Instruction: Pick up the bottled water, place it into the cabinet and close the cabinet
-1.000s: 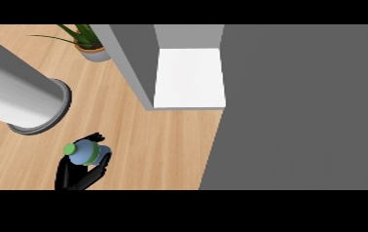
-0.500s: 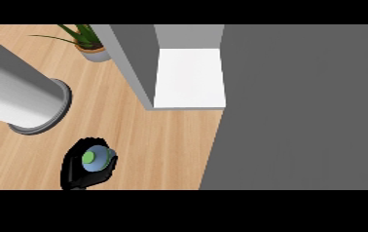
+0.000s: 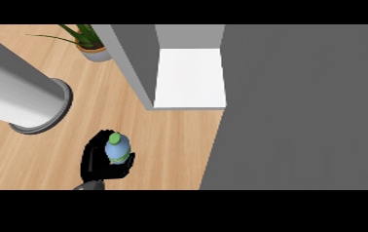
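Far left, a large grey cylinder [image 3: 25,97] with a darker ring at its base stood on the wooden table [image 3: 173,143], running out of view at the left edge. Behind it, toward the top, a potted plant [image 3: 90,43] in a pale pot sat on the table just beside the cabinet's left wall, its long green leaves spreading leftward. Lower down, near the bottom edge and left of centre, one black hand [image 3: 97,160] was curled round the bottled water [image 3: 118,148], fingers wrapped on the bottle's left and lower sides; only a short bit of grey forearm showed beneath it, and which of the two hands it was could not be settled from this view. The bottle showed pale blue with a green cap, seen almost from above, and lay over the table well short of the cabinet. Right of centre, the cabinet [image 3: 133,60] stood open, grey walls framing a white shelf [image 3: 191,77] with nothing visible on it. A broad grey panel [image 3: 295,104] filled the right side from top to bottom.
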Controlling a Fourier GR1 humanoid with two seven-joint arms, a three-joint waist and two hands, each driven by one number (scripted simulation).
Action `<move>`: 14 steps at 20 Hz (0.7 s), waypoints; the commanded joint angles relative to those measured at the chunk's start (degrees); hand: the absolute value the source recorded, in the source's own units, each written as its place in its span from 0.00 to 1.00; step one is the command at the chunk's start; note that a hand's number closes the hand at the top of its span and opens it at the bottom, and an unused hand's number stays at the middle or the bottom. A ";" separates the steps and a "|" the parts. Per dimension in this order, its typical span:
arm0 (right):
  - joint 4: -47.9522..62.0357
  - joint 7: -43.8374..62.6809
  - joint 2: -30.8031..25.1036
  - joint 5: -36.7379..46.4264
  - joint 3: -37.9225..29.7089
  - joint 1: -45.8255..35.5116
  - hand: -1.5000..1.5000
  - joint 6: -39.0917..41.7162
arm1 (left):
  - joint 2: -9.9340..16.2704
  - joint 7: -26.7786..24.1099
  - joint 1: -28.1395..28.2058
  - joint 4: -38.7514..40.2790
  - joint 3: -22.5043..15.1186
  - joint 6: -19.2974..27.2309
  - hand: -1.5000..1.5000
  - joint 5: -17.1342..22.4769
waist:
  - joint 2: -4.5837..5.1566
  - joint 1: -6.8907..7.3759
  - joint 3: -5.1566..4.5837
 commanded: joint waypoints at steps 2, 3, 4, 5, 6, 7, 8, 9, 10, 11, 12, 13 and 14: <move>-6.37 1.68 -1.72 1.50 -2.17 1.28 0.00 0.77 | -0.55 3.78 1.29 -7.91 -6.04 4.10 1.00 3.59 | -0.01 0.25 0.04; -4.83 2.41 -1.22 -0.95 -4.68 -1.27 0.00 2.15 | 0.15 9.39 3.49 -13.53 -4.35 2.27 1.00 1.90 | 0.00 0.70 0.07; -0.92 0.03 1.60 1.92 -2.49 -1.30 0.00 1.04 | -0.55 8.85 5.10 -14.36 -5.26 2.75 1.00 1.36 | 0.04 0.52 0.04; -5.51 6.80 1.24 4.41 -1.82 -2.75 0.00 1.23 | -0.30 7.79 3.95 -12.62 -5.38 2.71 1.00 0.64 | 0.05 0.36 0.00; -5.57 7.60 1.23 3.92 -1.48 -3.05 0.00 1.61 | -0.55 8.81 4.31 -15.24 -9.83 6.33 1.00 3.75 | 0.01 0.33 0.00; -4.77 5.38 0.61 3.77 -1.26 -1.70 0.00 1.64 | -0.56 13.81 7.41 -20.91 -7.34 2.57 1.00 4.05 | -0.04 0.50 0.03; -9.69 6.39 -1.98 3.34 -2.08 0.17 0.00 1.88 | -0.56 12.01 4.68 -18.06 -8.74 4.40 1.00 3.82 | -0.06 0.07 0.02; -7.01 4.66 -0.92 3.81 0.00 0.41 0.00 1.41 | -0.56 18.45 6.40 -24.36 -8.41 4.21 1.00 6.96 | -0.14 0.32 0.04; -1.30 2.98 2.23 6.44 2.56 -1.25 0.00 -0.15 | -0.56 20.16 6.21 -25.72 -11.35 5.39 1.00 8.73 | -0.11 0.34 0.02; -5.06 7.43 1.77 7.44 2.02 -1.92 0.00 -0.51 | -0.56 20.82 6.69 -27.62 -13.18 8.26 1.00 9.27 | -0.13 0.25 -0.01; -4.10 5.67 1.26 2.72 -1.99 -2.77 0.00 0.98 | -0.57 20.28 6.07 -27.87 -15.91 9.99 1.00 10.23 | 0.01 0.29 0.01; -10.76 9.17 -1.41 4.62 -0.63 -0.84 0.00 0.70 | -0.57 17.86 11.05 -29.32 -17.53 8.30 1.00 10.86 | -0.20 0.11 -0.02; -7.57 7.76 0.46 3.63 -1.41 -2.58 0.00 1.06 | -0.57 24.01 5.99 -30.42 -12.52 8.70 1.00 9.31 | -0.01 0.24 0.01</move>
